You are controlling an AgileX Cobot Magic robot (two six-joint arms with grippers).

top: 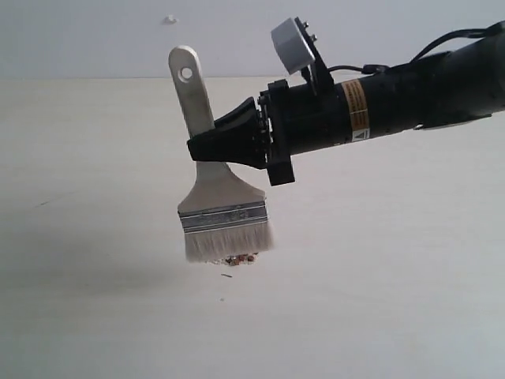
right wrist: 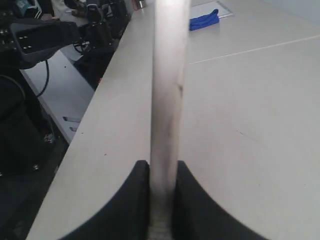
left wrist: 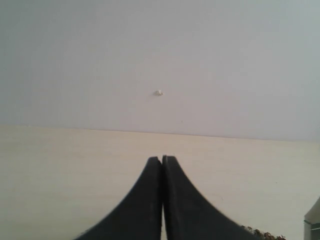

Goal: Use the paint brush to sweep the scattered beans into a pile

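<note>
Since bristles must meet the pale wooden bench (top: 394, 284): right gripper (top: 199, 150) clamps the wide flat cream-handled paint brush (top: 223, 207) upright.
Tiny round reddish-brown beans (top: 243, 258): clustered at the bristle tips.
Left gripper (left wrist: 162, 161): closed, empty.

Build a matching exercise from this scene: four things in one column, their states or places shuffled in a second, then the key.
Column A
1. paint brush
2. beans
3. left gripper
4. right gripper

Column B
a. shut, holding nothing
b. small cluster lying on the table
c. clamped on the cream handle
d. hanging with bristles pointing down

Pairs: 1-d, 2-b, 3-a, 4-c
</note>
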